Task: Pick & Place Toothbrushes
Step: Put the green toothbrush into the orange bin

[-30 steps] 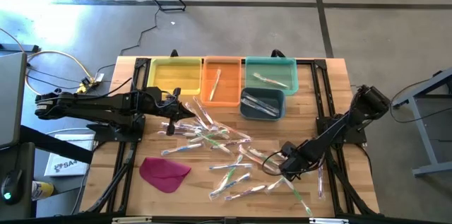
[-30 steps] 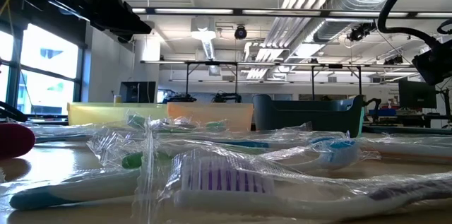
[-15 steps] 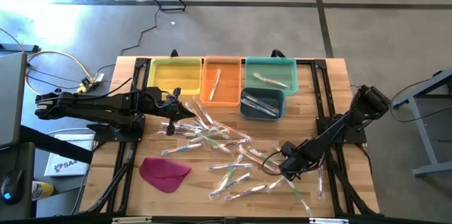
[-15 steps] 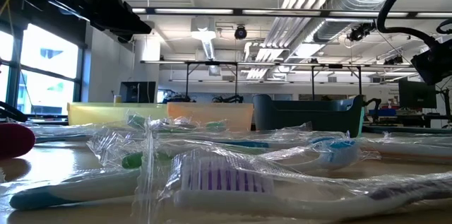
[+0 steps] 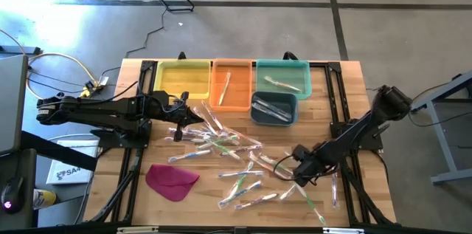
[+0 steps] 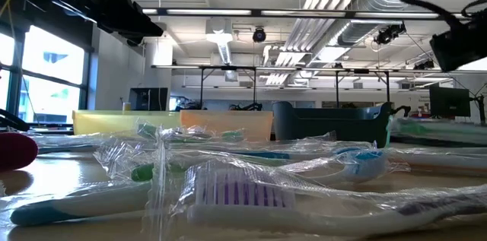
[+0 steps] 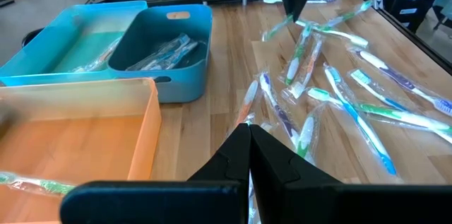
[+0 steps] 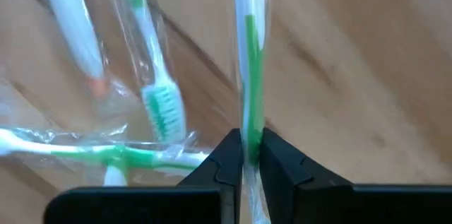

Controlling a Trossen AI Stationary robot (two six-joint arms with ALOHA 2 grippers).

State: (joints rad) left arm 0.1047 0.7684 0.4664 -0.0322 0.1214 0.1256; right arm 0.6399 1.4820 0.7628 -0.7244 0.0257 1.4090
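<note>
right gripper (image 8: pixel 247 155) pinched on a wrapped green-and-white toothbrush (image 8: pixel 248 61), seemingly lifted since a second ago | left gripper (image 7: pixel 248 155) shut, empty, unmoved near orange bin (image 7: pixel 85 128) | remaining toothbrushes (image 5: pixel 221 145) scattered mid-table

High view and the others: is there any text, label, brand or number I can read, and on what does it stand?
"SA": the only legible letters, on a white box lying on the floor left of the table; the rest of its print is cut off and too small to read.
Toothbrushes and their wrappers: no print that can be read in any view.
Bins: no labels visible.
</note>
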